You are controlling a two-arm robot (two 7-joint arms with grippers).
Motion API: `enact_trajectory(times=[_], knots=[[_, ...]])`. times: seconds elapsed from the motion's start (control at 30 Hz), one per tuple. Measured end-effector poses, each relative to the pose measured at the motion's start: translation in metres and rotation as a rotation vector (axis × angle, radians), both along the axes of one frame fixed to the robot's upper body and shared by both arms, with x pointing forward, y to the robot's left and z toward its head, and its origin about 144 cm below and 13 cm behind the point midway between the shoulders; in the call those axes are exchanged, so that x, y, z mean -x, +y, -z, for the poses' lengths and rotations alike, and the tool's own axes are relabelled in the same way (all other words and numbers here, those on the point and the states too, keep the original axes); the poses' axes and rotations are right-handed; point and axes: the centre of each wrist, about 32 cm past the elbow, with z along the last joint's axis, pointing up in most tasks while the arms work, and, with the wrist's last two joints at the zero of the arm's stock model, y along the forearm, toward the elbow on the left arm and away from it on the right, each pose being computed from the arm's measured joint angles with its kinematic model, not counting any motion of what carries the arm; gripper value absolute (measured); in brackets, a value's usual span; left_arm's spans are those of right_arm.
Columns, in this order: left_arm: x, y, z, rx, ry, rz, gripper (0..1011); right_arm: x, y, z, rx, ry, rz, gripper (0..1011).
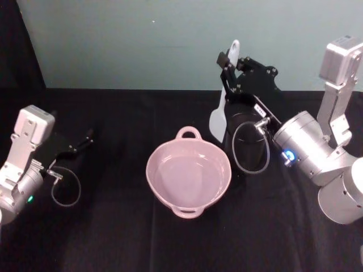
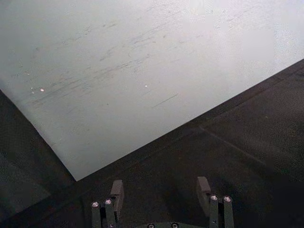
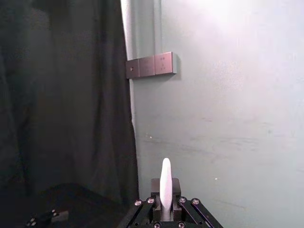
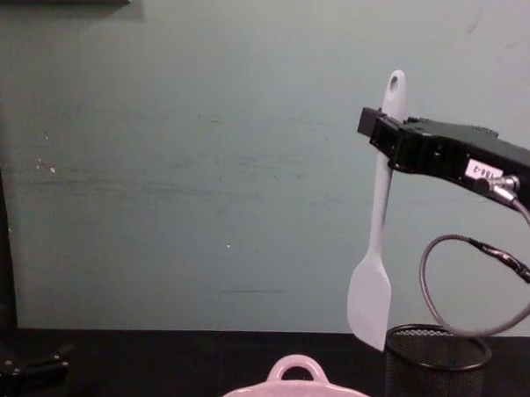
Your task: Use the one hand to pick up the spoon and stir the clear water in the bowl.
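Above a black-clothed table (image 1: 113, 238) before a pale green wall (image 1: 142, 39), right hand (image 4: 378, 133) clamped on the upright spoon (image 4: 380, 212), blade hanging just beside a mesh cup (image 4: 433, 373), pink bowl (image 1: 150, 170) mid-table, left hand (image 2: 160, 187) parked low, fingers apart, dark curtain (image 3: 61, 95) alongside

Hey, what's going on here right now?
The right gripper is shut on a long slim white plastic spoon, holding it upright by its handle, blade down, in the air. The blade hangs beside the rim of a black wire-mesh cup, behind and to the right of the pale pink glossy ceramic bowl, with the stirring over. The left gripper sits open and idle, low on the left, away from the bowl.
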Motion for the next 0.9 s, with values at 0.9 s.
enact_trajectory(times=[0.9], knots=[[0.000,0.000,0.000,0.000,0.000,0.000,1011,-0.028,-0.028,-0.002,-0.048,0.036,0.154,129]])
